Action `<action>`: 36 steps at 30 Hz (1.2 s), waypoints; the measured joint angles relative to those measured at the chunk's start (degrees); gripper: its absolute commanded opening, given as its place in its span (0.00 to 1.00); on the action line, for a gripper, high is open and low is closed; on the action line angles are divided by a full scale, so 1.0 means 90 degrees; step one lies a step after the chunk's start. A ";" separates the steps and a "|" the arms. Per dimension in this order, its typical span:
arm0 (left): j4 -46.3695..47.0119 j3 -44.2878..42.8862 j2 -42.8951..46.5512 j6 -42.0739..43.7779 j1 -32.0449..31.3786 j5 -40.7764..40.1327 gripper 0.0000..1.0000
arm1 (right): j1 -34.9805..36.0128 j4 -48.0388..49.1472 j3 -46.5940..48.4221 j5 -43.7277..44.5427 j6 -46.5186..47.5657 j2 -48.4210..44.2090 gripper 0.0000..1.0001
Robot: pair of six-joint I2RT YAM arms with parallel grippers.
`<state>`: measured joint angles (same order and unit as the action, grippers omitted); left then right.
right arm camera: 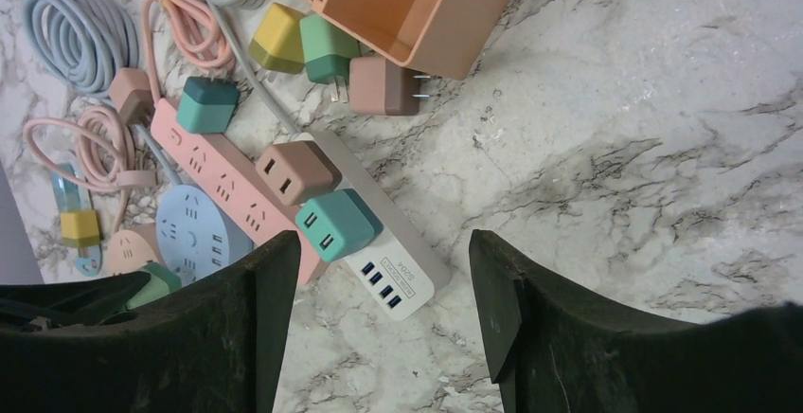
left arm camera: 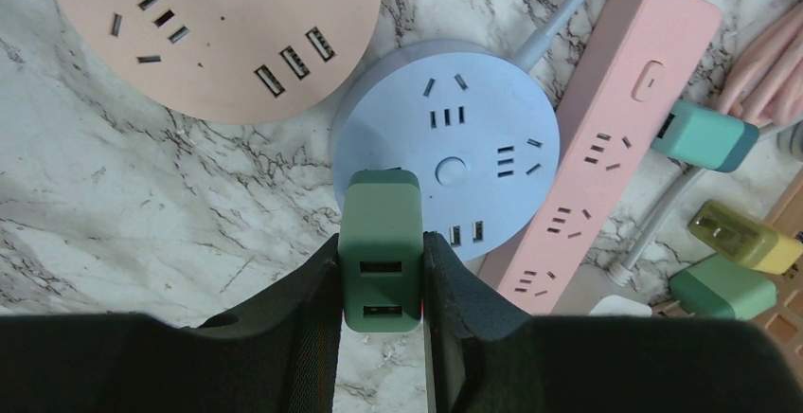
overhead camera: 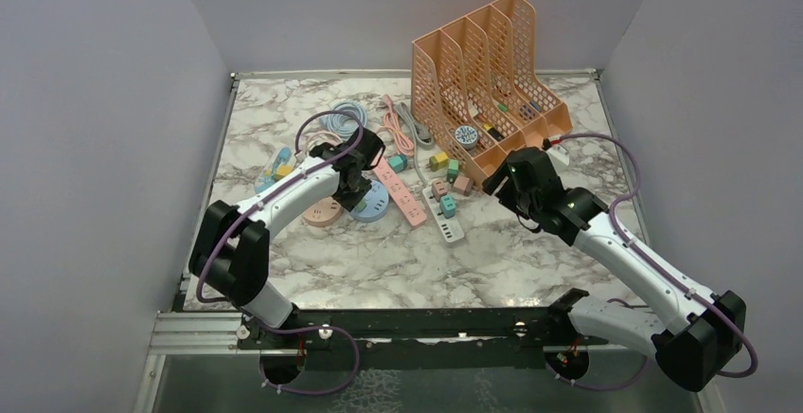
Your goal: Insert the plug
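My left gripper is shut on a green plug block with two USB ports facing the camera. It holds the block over the near edge of a round blue socket hub. In the top view the left gripper sits over that blue hub. My right gripper is open and empty above bare marble, right of a white power strip that carries a teal plug and a brown plug.
A round pink hub lies left of the blue one, a pink strip right of it with a teal plug. Loose plugs, coiled cables and an orange file rack fill the back.
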<state>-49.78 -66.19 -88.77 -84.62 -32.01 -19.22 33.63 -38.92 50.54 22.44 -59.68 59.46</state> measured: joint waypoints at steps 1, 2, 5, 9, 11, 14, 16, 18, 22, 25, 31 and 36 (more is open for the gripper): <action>-0.0044 0.0000 -0.0051 -0.0024 0.0000 -0.0015 0.00 | 0.0000 0.0000 -0.0002 0.0000 0.0000 0.0000 0.66; -0.0075 0.0000 -0.0090 -0.0041 0.0000 -0.0022 0.00 | 0.0000 -0.0005 -0.0015 0.0000 0.0000 0.0000 0.66; -0.0153 -0.0002 -0.0175 -0.0049 0.0000 -0.0056 0.00 | 0.0000 0.0002 -0.0032 0.0002 0.0002 0.0000 0.66; -0.0206 -0.0146 -0.0318 0.0000 0.0000 -0.0073 0.00 | 0.0000 0.0034 -0.0073 0.0000 0.0002 0.0000 0.65; -0.0204 -0.0221 -0.0406 0.0044 0.0000 -0.0073 0.00 | 0.0000 0.0036 -0.0092 0.0000 0.0000 0.0002 0.65; -0.0194 -0.0260 -0.0444 0.0075 0.0000 -0.0075 0.00 | 0.0000 0.0041 -0.0107 0.0000 0.0002 0.0002 0.65; -0.0194 -0.0265 -0.0452 0.0075 0.0000 -0.0075 0.00 | 0.0000 0.0044 -0.0107 0.0000 0.0002 0.0002 0.65; -0.0199 -0.0279 -0.0466 0.0073 0.0000 -0.0075 0.00 | 0.0000 0.0044 -0.0107 0.0000 0.0002 0.0007 0.65; -0.0182 -0.0311 -0.0578 0.0024 0.0000 -0.0078 0.00 | 0.0000 0.0044 -0.0107 0.0000 0.0002 0.0051 0.65; -0.0175 -0.0321 -0.0648 -0.0039 0.0000 -0.0066 0.00 | 0.0000 0.0041 -0.0107 0.0002 0.0002 0.0061 0.65; -0.0189 -0.0364 -0.0806 -0.0121 0.0000 -0.0063 0.00 | 0.0000 0.0041 -0.0107 0.0002 0.0002 0.0058 0.65; -0.0240 -0.0440 -0.0937 -0.0134 0.0000 -0.0066 0.00 | 0.0000 0.0039 -0.0107 0.0007 0.0005 0.0058 0.64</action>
<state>-51.94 -70.15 -97.21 -85.82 -32.01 -19.81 33.63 -38.57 49.58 22.50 -59.64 59.99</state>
